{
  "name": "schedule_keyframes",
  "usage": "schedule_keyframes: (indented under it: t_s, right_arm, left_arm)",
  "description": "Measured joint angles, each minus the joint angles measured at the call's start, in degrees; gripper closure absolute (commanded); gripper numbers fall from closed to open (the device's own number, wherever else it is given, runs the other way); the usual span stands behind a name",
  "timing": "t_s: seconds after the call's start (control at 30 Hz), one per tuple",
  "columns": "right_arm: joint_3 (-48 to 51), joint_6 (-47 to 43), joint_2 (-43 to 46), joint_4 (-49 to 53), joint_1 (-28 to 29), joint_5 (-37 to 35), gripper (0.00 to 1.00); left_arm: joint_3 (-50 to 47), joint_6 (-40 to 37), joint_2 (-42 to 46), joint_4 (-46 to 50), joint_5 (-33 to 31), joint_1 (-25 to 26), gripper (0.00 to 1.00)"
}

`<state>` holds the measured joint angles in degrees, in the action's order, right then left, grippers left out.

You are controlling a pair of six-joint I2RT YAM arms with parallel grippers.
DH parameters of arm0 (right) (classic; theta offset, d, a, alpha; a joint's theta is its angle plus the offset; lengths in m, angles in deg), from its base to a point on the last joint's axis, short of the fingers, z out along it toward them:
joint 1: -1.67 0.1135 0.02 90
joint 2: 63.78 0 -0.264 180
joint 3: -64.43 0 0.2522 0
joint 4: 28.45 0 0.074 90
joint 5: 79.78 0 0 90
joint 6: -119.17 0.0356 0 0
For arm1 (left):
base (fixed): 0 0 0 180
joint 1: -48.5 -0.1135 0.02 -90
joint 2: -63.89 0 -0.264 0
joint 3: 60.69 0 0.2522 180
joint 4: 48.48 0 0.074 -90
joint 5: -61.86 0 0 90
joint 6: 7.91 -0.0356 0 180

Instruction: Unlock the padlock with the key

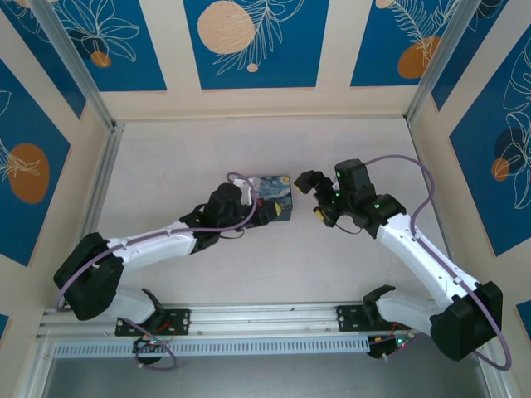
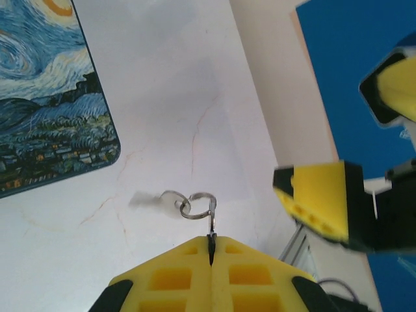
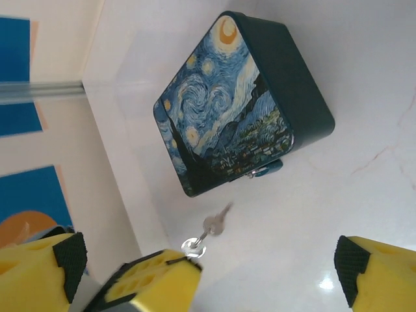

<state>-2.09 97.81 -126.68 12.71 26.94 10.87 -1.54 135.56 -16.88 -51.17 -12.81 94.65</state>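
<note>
Left fingers [image 2: 172, 276] are yellow and pressed flat together with no gap. The left gripper [image 2: 211, 246] pinches the key ring [image 2: 200, 204] by a thin metal bit right at its tips. Just past those tips the key [image 3: 218, 221] hangs off the ring, blurred in the left wrist view. It points toward the padlock [image 3: 268, 168] and does not touch it. Ahead of the left tips a box [image 3: 240, 104] with a starry-night print lies flat on the table [image 3: 364, 195]. The small bluish padlock sits at the box edge nearest the key; whether its shackle is locked I cannot tell. The right gripper [image 1: 312, 199] faces the left one, close by the box corner. Its fingers [image 3: 380, 273] are spread wide and hold nothing, with the key and ring out in front of them, clear of both pads.
</note>
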Motion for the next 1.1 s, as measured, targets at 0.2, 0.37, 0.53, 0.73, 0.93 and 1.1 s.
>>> schedule_keyframes:
  t_s: [0.2,0.37,0.53,0.73,0.93,1.1]
  right_arm:
    - [0.3,-11.2,-0.7,-1.5,-2.4,3.2,0.0]
    - [0.4,-15.9,-0.7,-2.4,-8.0,8.3,0.0]
    - [0.2,-19.1,-0.8,-2.7,-13.7,16.7,0.01]
    - [0.0,-21.8,-0.8,-6.3,-14.5,25.4,0.05]
    - [3.0,-25.6,-0.8,-14.3,-13.2,30.4,0.19]
    - [6.1,-27.8,-2.0,-18.9,-12.9,32.7,0.29]
  left_arm:
    - [8.3,-9.6,0.1,14.0,7.4,-3.1,1.0]
    - [16.4,-17.0,-1.3,23.4,13.9,-5.4,1.0]
    - [20.1,-21.5,-4.0,28.5,19.8,-8.9,1.0]
    - [22.0,-24.9,-7.1,32.0,26.2,-11.6,1.0]
    - [25.5,-28.6,-9.3,34.5,32.8,-11.6,1.0]
    - [28.5,-31.5,-11.3,36.4,37.0,-11.6,1.0]
